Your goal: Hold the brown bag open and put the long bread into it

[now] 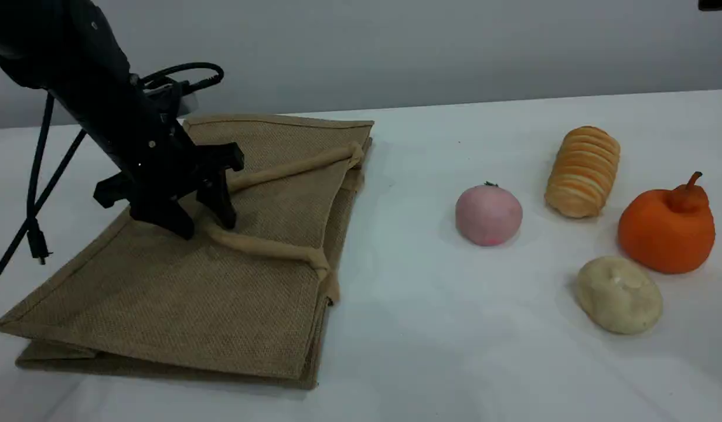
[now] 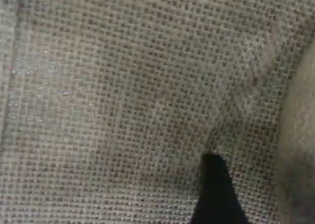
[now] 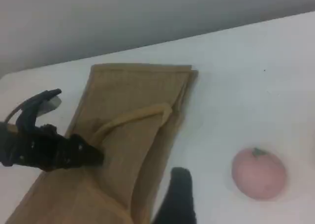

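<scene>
Lying flat, one brown bag [image 1: 179, 305], left claw [image 1: 205, 225] apart astride one handle [image 1: 267, 246], one long bread [image 1: 582, 171].

Right wrist view. The brown bag [image 3: 133, 135] lies flat and folded on the white tabletop [image 3: 236, 86], one tan handle [image 3: 129, 119] draped across its upper face. The left arm [image 3: 44, 147] reaches over the bag from the left. A pink round ball [image 3: 259, 173] sits well apart at lower right. One dark fingertip [image 3: 179, 197] rises from the bottom edge.

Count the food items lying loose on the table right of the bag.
4: long bread farthest back, pink ball nearest the brown bag, orange pear-shaped fruit far right, cream bun in front. None seem hidden.
</scene>
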Tool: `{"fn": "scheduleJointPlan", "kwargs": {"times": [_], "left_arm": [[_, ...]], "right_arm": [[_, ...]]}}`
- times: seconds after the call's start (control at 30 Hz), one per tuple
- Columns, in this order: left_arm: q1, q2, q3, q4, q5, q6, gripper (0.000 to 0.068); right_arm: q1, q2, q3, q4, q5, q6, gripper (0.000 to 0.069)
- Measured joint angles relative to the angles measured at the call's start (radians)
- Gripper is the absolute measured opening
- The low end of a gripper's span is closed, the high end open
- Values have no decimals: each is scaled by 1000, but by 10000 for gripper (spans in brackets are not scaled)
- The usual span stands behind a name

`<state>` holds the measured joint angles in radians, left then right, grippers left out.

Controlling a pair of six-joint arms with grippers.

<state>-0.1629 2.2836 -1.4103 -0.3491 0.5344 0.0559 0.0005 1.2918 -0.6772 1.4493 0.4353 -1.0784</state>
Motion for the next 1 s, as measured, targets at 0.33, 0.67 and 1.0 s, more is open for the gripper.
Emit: {"fn": "scheduleJointPlan", "kwargs": {"times": [0.33,0.67,1.0], "left_arm": [[0,1,0,-7,-35,-37,85],[0,-80,-93,-131,122,132,86],[0,-340,-248,-177,393,271,86]], "right_arm": [[0,0,0,0,0,-6,585],[0,57,0,33,-44,-17,585],[0,203,-17,258,-82,-234,585]]}}
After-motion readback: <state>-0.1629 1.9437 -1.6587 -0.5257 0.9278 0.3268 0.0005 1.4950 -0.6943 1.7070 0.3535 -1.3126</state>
